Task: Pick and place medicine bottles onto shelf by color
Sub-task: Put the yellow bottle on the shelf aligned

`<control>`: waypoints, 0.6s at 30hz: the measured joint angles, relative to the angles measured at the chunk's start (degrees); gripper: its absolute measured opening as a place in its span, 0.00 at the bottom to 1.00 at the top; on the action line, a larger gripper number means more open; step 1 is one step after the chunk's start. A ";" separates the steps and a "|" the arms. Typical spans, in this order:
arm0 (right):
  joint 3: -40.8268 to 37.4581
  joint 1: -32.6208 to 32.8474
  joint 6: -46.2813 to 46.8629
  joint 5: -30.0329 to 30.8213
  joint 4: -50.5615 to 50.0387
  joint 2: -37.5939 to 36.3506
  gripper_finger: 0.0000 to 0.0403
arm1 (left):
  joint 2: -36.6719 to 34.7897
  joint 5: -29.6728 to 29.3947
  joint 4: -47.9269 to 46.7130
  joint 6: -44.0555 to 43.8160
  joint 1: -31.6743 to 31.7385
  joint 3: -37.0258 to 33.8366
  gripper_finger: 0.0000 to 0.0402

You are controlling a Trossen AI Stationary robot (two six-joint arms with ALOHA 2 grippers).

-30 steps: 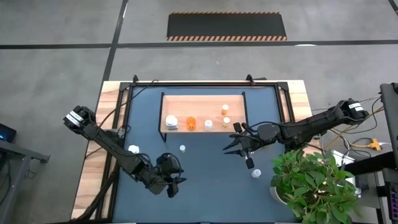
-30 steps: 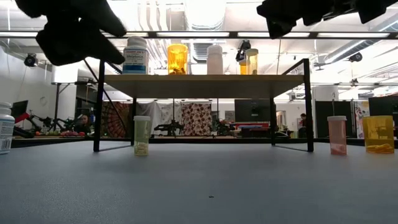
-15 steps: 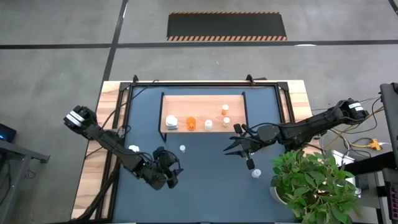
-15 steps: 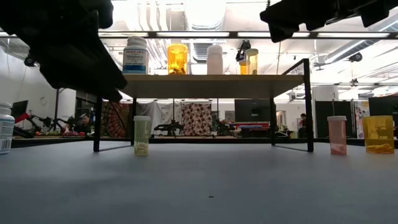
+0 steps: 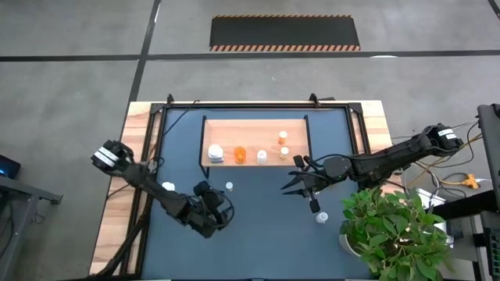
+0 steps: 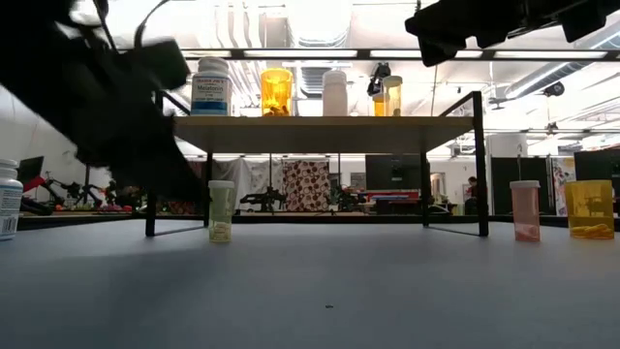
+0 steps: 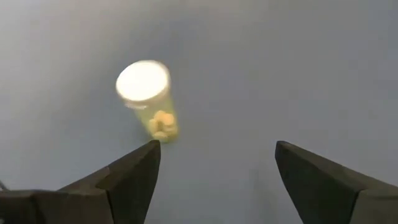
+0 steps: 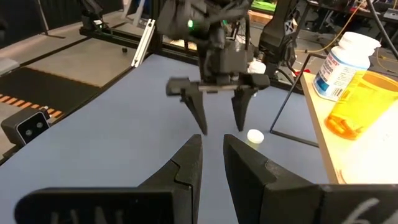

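The shelf (image 5: 254, 134) sits toward the far side of the dark blue table (image 5: 258, 234) and carries five bottles: a big white bottle (image 6: 211, 86) with a blue label (there's print on it but I can't read it), a wide orange bottle (image 6: 276, 91), a plain white bottle (image 6: 335, 93), and two small amber ones with pale caps (image 5: 283, 137) nearer the right end.

More bottles are loose on the table. A little pale-capped bottle (image 6: 221, 210) stands just in front of the shelf, and you can see yellowish pills through its side in the left wrist view (image 7: 147, 92). Another white bottle (image 5: 168, 186) stands near the table's left edge, and two more (image 5: 321, 217) are off to the right near the green potted plant (image 5: 394, 234); in the low view those look like a pinkish one (image 6: 525, 209) and a wide orange one (image 6: 589, 207).

The left gripper (image 5: 216, 212) hovers just short of that pale-capped bottle with its fingers (image 7: 134, 177) spread wide and nothing between them. The right gripper (image 5: 298, 181) hangs in front of the shelf's right end, fingers (image 8: 186, 168) nearly pressed together, holding nothing.

The front of the table is wide open.
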 joint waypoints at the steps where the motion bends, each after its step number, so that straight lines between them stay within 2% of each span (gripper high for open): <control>1: 0.00 0.00 0.06 0.00 0.00 0.00 0.14 | 0.95 -0.66 0.01 -0.50 0.34 -0.01 0.75; 6: 0.00 0.00 0.98 0.02 0.00 0.00 0.14 | 3.53 -4.57 -0.09 -1.81 2.32 0.24 0.75; 13: 0.00 0.00 1.00 0.04 0.00 0.00 0.14 | 3.55 -10.08 0.07 -1.81 4.74 0.17 0.75; 18: 0.00 0.00 0.98 0.07 -0.02 0.00 0.14 | 3.53 -10.60 0.09 -1.79 4.99 0.17 0.75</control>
